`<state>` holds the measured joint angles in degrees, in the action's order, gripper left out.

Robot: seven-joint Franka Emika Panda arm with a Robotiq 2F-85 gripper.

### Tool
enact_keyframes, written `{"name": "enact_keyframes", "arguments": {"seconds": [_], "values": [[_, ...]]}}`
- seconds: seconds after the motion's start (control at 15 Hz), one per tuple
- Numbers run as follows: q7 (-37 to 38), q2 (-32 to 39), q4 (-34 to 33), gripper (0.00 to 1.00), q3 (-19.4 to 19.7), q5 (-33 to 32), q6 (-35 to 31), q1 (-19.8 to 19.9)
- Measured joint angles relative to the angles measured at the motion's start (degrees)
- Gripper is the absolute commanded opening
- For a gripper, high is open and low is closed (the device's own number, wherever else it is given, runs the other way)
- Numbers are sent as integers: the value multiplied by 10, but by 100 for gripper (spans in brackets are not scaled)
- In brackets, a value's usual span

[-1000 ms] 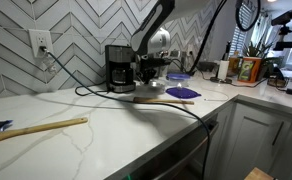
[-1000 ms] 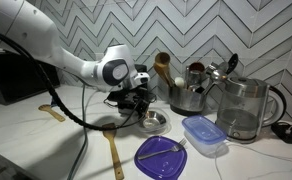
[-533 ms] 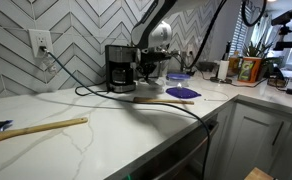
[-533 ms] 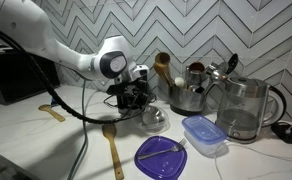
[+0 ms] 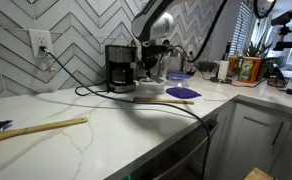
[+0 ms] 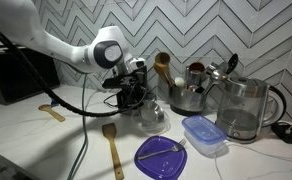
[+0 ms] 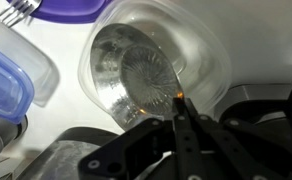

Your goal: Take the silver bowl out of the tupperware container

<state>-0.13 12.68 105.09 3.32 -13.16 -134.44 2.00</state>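
The silver bowl (image 6: 151, 114) hangs tilted just above the clear tupperware container, pinched at its rim by my gripper (image 6: 138, 99). In the wrist view the bowl (image 7: 136, 70) fills the middle, and one dark finger of the gripper (image 7: 176, 102) lies over its near rim; the other finger is hidden. Another container (image 6: 203, 134), a translucent tub with a blue top edge, stands apart on the counter with nothing in it. It also shows at the left edge of the wrist view (image 7: 6, 85). In an exterior view the gripper (image 5: 150, 67) is beside the coffee maker.
A purple lid (image 6: 161, 156) with a fork on it lies near the tub. A wooden spoon (image 6: 111, 146), a metal pot of utensils (image 6: 190, 93) and a glass kettle (image 6: 244, 108) stand around. A black coffee maker (image 5: 119, 68) is by the wall.
The gripper has risen and drawn slightly away from the tub, taking the silver bowl with it out of the tupperware container. The tub and lid have not moved.
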Motion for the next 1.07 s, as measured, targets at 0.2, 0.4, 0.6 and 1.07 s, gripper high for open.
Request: {"name": "enact_keyframes", "arguments": {"seconds": [0.2, 0.4, 0.6, 1.07], "values": [[0, -31, 13, 1, -3, -19, 8, -8], [8, -69, 32, 1, -11, -36, 46, -23], [33, -115, 57, 1, -30, -39, 120, -38], [82, -215, 114, 1, -95, -34, 254, -71]]}}
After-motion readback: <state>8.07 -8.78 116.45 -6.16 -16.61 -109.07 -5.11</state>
